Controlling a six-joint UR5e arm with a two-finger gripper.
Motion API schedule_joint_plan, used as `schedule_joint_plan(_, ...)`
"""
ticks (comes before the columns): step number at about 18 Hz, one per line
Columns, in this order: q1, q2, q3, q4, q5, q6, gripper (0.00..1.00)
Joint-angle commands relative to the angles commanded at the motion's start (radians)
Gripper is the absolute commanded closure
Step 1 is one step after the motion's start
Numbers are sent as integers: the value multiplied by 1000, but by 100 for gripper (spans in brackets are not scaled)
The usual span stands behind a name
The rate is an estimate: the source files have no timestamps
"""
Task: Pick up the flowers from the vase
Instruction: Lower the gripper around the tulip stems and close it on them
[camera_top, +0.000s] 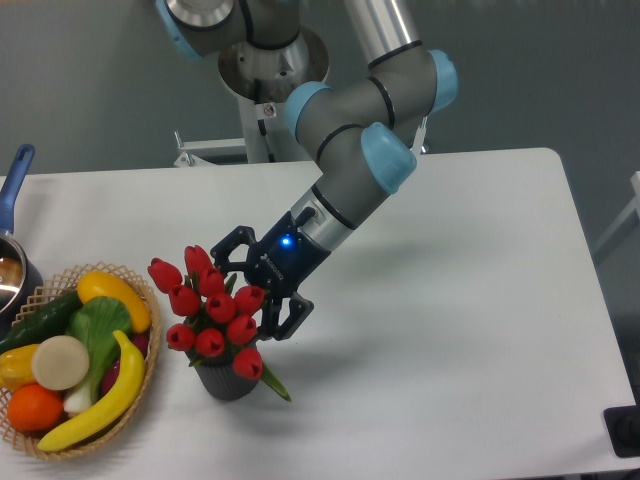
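while the flowers (215, 310) are sitting in the vase (226, 381) near the front left of the counter (470, 330), you are looking at a task that is hardly begun: nothing is being lifted, and the grip, the pull upward and the clearing of the rim are all waiting to be done.

the arm (350, 150) is reaching down from the back of the counter, bending at its blue-capped joints and slanting forward and to the left, so that the wrist is pointing at the bunch from its right side. the pincer (252, 290) is hanging spread wide, its jaws standing apart; one finger is lying by the upper buds, the other by the right-hand buds, and you cannot tell from this view whether either is touching a bud. nothing is being gripped.

the red buds are crowding above the vase's rim, with a green leaf drooping over its right side. the vase is standing upright just beside the wicker basket (140, 395) of fruit and vegetables, apart from it.

i am judging that you are nearing the stage of closing on the bunch.
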Motion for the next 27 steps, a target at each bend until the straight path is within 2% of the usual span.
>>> schedule_joint_plan(14,-9,-8,2,2,-25,2,0)
schedule_joint_plan(27,-18,-31,34,2,-40,0,0)
